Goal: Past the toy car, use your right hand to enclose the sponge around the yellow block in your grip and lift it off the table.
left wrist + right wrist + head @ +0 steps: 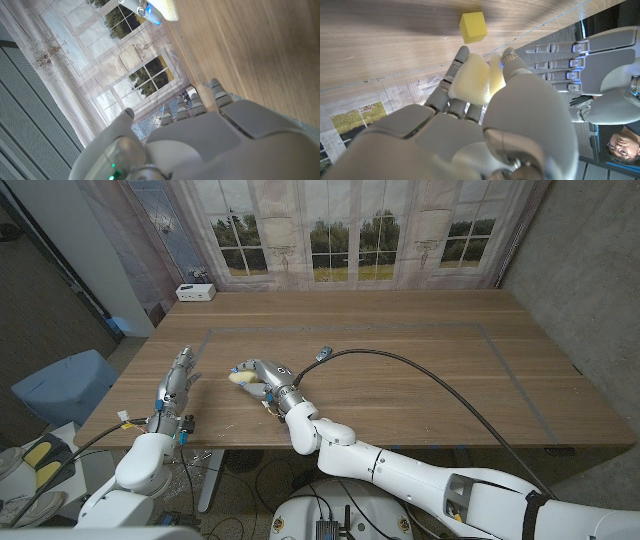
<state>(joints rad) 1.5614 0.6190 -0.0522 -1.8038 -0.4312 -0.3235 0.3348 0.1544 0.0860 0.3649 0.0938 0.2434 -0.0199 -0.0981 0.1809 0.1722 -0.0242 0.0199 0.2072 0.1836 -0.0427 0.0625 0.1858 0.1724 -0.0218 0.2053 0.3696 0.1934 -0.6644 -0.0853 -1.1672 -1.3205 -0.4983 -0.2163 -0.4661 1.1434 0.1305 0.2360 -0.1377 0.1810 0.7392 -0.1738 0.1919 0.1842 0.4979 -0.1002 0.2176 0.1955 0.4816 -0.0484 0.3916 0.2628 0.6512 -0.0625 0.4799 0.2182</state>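
- right hand (pixel 262 375) reaches across the near left part of the tabletop (pixel 400 380), with its arm coming in from the bottom right.
- sponge (pixel 472 79), pale yellow, sits between this hand's fingers (pixel 447 85) and thumb; fingers are curled in and pinching it, seen plainly in the right wrist view.
- in the head view the sponge (pixel 241 379) shows as a pale lump at the left edge of the right hand, low over the wood; cannot tell whether it touches the tabletop or is clear of it.
- yellow block (pixel 473 27) lies on the wood, just beyond the fingertips in the right wrist view, apart from the sponge and not wrapped by it.
- left hand (pixel 176 383) lies near the left edge of the tabletop, fingers straight, close together and holding nothing; it is near the right hand but not touching it.
- white box (pixel 196 292) stands at the far left corner of the tabletop, well apart from both hands.
- black cable (pixel 440 385) curves across the tabletop from the right hand's wrist, past a small blue object.
- person at the edge of the right wrist view.
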